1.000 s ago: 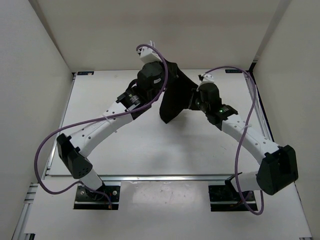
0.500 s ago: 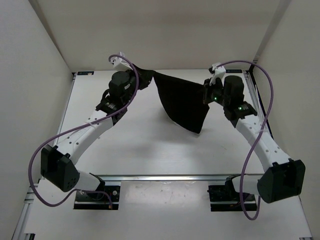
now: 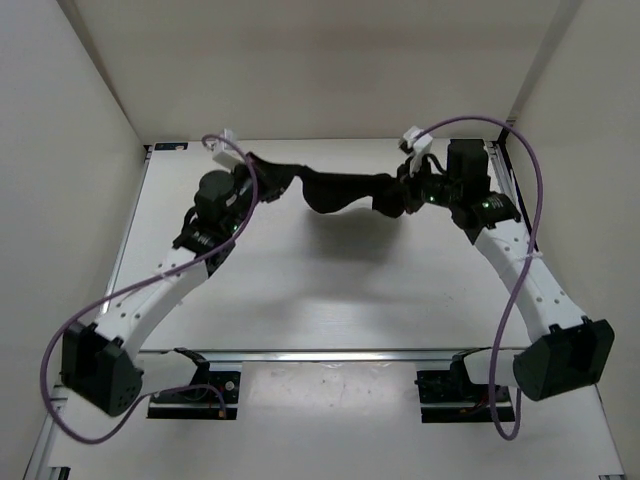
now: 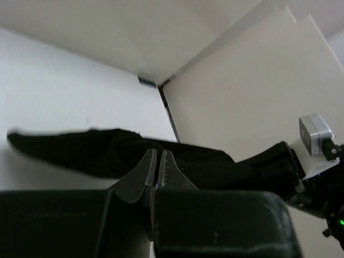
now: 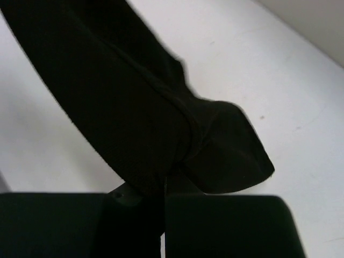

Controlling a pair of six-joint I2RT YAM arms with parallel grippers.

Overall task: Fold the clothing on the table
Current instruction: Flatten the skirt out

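Left gripper (image 3: 258,170): clamped on one end of the clothing (image 3: 340,190). In the left wrist view its two fingers (image 4: 138,180) stood almost touching, with black fabric pinched at their tips.
Right gripper (image 3: 398,192): clamped on the other end of the clothing. In the right wrist view the clothing (image 5: 107,97) bunched over the jaws and hid the fingertips, and a loose flap hung out to one side.
Clothing: plain black, drawn out as a twisted, sagging band between the two grippers, above the far half of the table (image 3: 330,290). Its middle drooped lower than its ends. That low part hung clear of the table.
Table: white and matte. A soft grey shadow (image 3: 350,235) lay on it just under the clothing.
Left arm (image 3: 160,290): reached from its base at the near left up and inward toward the far middle.
Right arm (image 3: 515,270): reached from its base at the near right up and inward toward the far middle.
Cables (image 3: 532,200): purple, one looping loosely along each arm.
Walls (image 3: 300,70): white, closing the table in at the back and on both sides.
Rail (image 3: 330,353): metal, running along the near edge just beyond the two arm bases.
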